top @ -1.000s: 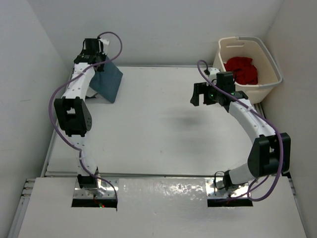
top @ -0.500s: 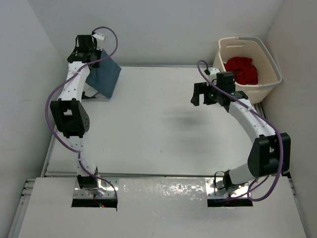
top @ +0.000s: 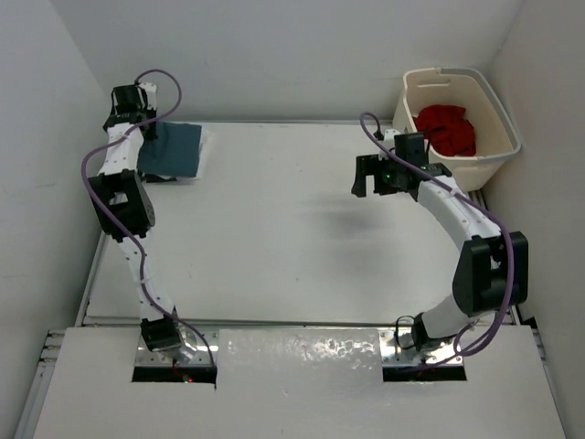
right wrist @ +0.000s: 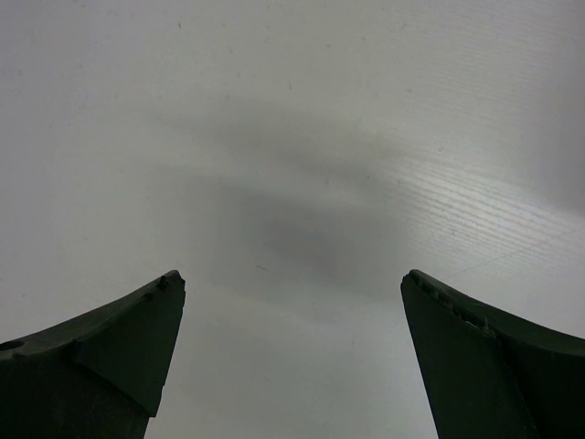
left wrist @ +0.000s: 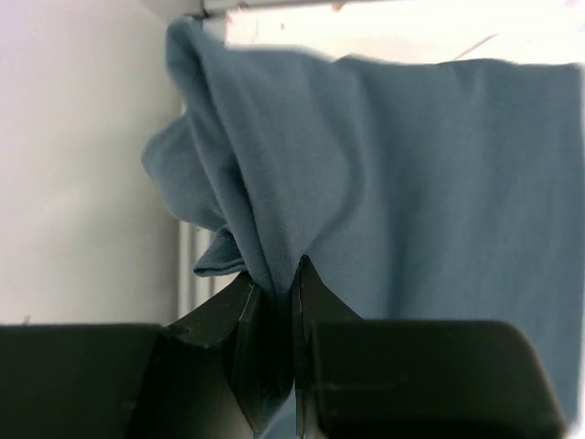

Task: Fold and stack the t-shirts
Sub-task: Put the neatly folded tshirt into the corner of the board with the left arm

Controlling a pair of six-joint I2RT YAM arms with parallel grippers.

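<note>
Dusty blue-grey soft knit t-shirt (top: pixel 172 149) is located at the far left corner of the flat white table (top: pixel 292 238). Most of it is spread on the surface as a rough rectangle, and its left edge is drawn up toward the wrist. In the left wrist view a fine jersey weave can be made out. The cloth is gathered into soft vertical folds converging on one pinched ridge, and a rolled hem bulges out left of the fingers.

Left gripper (left wrist: pixel 272 279): matte black wedge-shaped fingers, clenched on that ridge of the blue-grey shirt. Only a thin sliver of fabric is seen between the tips.

Right gripper (right wrist: pixel 292 279): jaws spread wide, nothing held. It is positioned above bare table right of centre, well apart from both shirts. Two dark tapered fingertips are shown, each with small dot-like marks along its upper edge. Faint parallel ribbing is visible in the table sheet beneath, along with a soft shadow.

Bright red t-shirt (top: pixel 446 128) is crumpled in a heap inside the cream plastic laundry basket (top: pixel 462 169) at the far right corner. The basket is oblong, with rounded corners and a rolled rim.

The arms are built of white shells with black joint housings. Purple sheathed cables (top: pixel 86 172) are looped along each. A green light (top: pixel 391 171) is lit on the right wrist. A shiny metal base plate (top: pixel 302 352) is fitted at the near edge.
</note>
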